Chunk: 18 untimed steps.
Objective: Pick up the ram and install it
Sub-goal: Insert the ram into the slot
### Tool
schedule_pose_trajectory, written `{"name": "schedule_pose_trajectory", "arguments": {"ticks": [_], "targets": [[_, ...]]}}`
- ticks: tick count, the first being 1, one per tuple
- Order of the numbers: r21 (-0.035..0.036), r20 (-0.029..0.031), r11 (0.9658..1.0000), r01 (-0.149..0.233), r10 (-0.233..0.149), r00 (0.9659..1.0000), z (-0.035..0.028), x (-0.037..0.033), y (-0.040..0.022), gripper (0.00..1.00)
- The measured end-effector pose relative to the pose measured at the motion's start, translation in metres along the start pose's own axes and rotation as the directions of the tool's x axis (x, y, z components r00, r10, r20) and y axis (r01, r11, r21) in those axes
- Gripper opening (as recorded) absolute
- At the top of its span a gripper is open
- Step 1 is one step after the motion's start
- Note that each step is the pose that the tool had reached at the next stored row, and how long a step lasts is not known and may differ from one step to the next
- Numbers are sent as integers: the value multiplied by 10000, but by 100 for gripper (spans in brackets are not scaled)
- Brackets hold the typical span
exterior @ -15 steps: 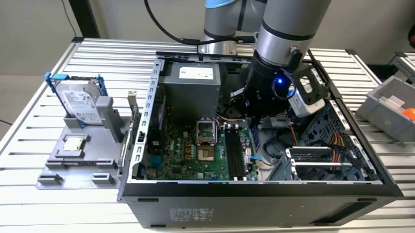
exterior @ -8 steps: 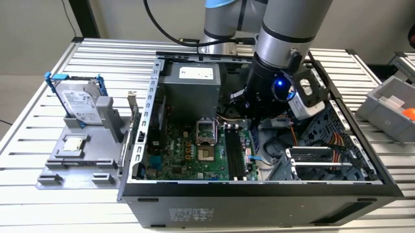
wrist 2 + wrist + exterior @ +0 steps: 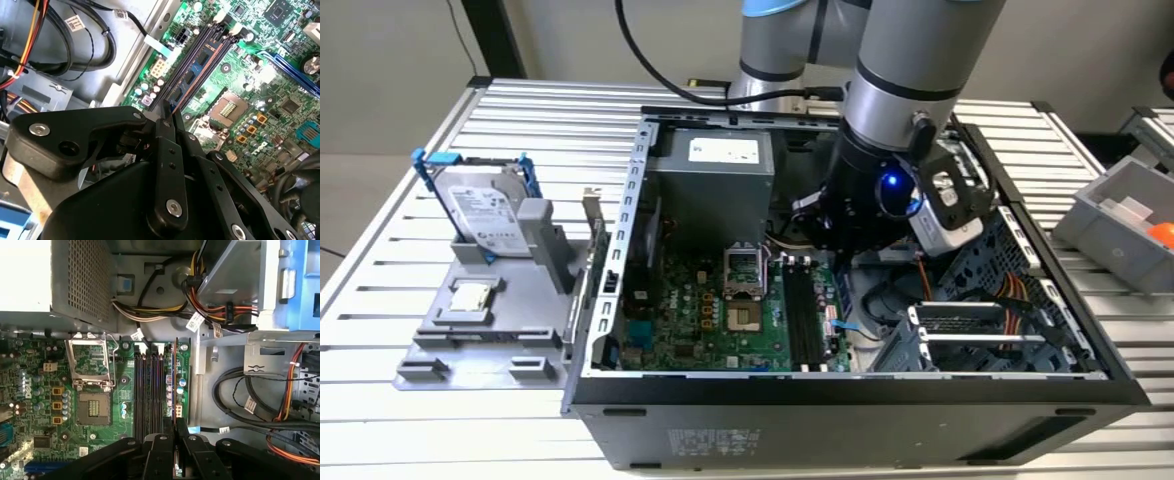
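Observation:
The ram (image 3: 174,380) is a thin dark stick held on edge in the air near the black memory slots (image 3: 147,390) on the green motherboard. In the second wrist view the ram (image 3: 192,75) shows a row of black chips. My gripper (image 3: 175,426) is shut on one end of the stick, a black finger on each flat side; the same grip appears in the second wrist view (image 3: 167,114). The stick is not yet seated in its slot. In the exterior view the arm's wrist (image 3: 887,190) reaches down into the open computer case (image 3: 854,395) above the slots (image 3: 803,320).
The open processor socket (image 3: 94,407) lies beside the slots. The grey power supply (image 3: 714,180) fills the case's far end. Cable bundles (image 3: 250,395) and the drive cage (image 3: 974,330) crowd the other side. Outside the case, a grey fixture (image 3: 494,340) holds a hard drive (image 3: 480,205) and a processor chip (image 3: 470,297).

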<state>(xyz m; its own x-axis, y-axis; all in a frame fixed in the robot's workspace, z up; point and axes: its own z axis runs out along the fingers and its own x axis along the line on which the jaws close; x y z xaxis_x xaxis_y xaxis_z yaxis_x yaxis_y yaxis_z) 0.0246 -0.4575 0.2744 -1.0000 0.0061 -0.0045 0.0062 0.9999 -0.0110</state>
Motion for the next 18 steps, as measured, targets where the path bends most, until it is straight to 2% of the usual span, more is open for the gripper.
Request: {"name": "schedule_pose_trajectory", "arguments": {"ticks": [18], "targets": [[24, -3, 9999, -132, 132, 9999, 157, 1, -44, 0]]}}
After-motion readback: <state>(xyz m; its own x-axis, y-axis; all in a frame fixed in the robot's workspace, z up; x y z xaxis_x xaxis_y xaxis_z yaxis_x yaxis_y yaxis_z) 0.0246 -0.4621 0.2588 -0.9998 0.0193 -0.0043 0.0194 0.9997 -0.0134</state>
